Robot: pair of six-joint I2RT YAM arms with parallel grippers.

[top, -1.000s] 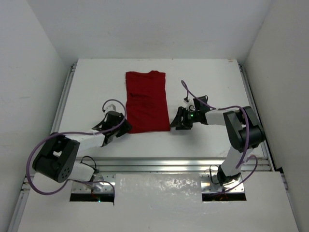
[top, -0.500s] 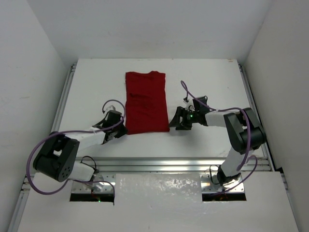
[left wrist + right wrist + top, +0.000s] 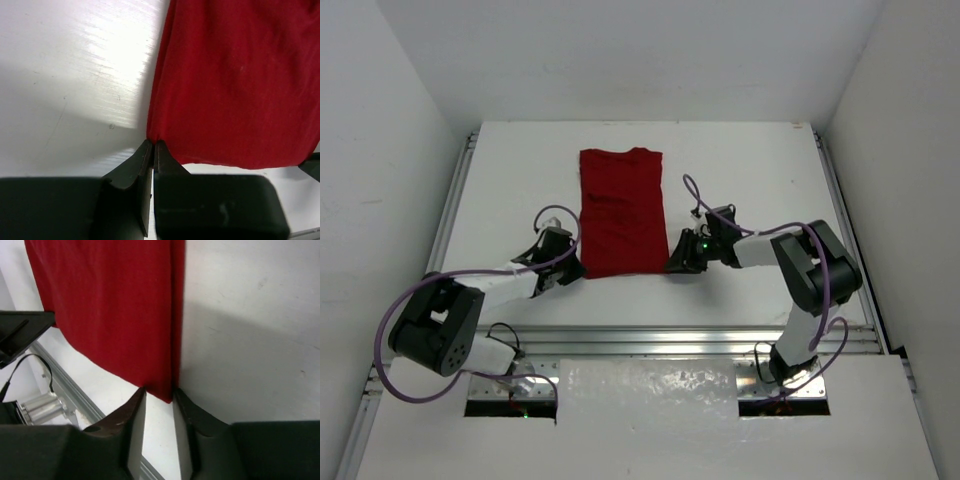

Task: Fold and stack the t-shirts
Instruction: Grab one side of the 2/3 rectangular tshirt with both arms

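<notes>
The dark red t-shirt (image 3: 623,212) lies flat on the white table as a long narrow folded strip, collar at the far end. My left gripper (image 3: 578,268) is at its near left corner, jaws shut on the hem corner (image 3: 153,138). My right gripper (image 3: 675,262) is at the near right corner, jaws open a little with the corner of the shirt (image 3: 162,390) between the fingertips. The shirt fills the upper part of both wrist views (image 3: 235,85) (image 3: 115,305).
The white table (image 3: 750,170) is edged by metal rails at the left (image 3: 455,200), right (image 3: 840,200) and near side (image 3: 660,338). White walls enclose the space. Purple cables loop off both arms.
My right gripper has slid left along the table up to the shirt's near right corner. My left gripper has barely moved, staying at the near left corner. The shirt lies as before.
</notes>
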